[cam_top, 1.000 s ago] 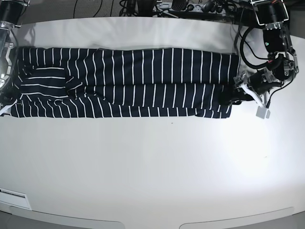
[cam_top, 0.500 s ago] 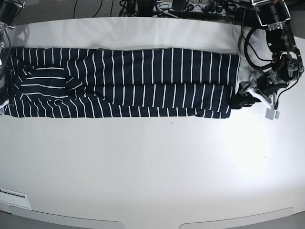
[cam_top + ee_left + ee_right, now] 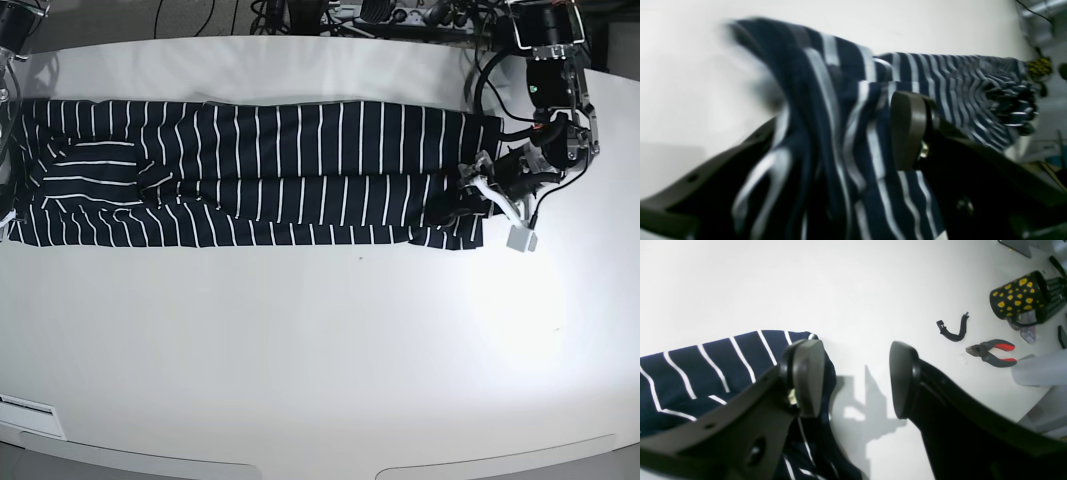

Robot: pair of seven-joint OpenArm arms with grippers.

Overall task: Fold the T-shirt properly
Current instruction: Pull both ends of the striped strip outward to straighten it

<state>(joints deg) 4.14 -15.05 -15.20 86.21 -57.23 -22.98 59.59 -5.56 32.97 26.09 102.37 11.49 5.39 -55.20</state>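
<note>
Right gripper (image 3: 853,380): jaws apart, nothing between them, one finger over the T-shirt (image 3: 250,170) corner. T-shirt lies as a long folded band across the far table. Left gripper (image 3: 462,200): jaws wide apart, striped cloth bunched between them.

In the left wrist view the T-shirt (image 3: 846,110) is smeared by blur near the left pincer (image 3: 840,140), so whether cloth is pinched cannot be told. The right pincer (image 3: 853,380) is out of the base view past its left edge, and its near finger (image 3: 806,376) hides the hem corner
</note>
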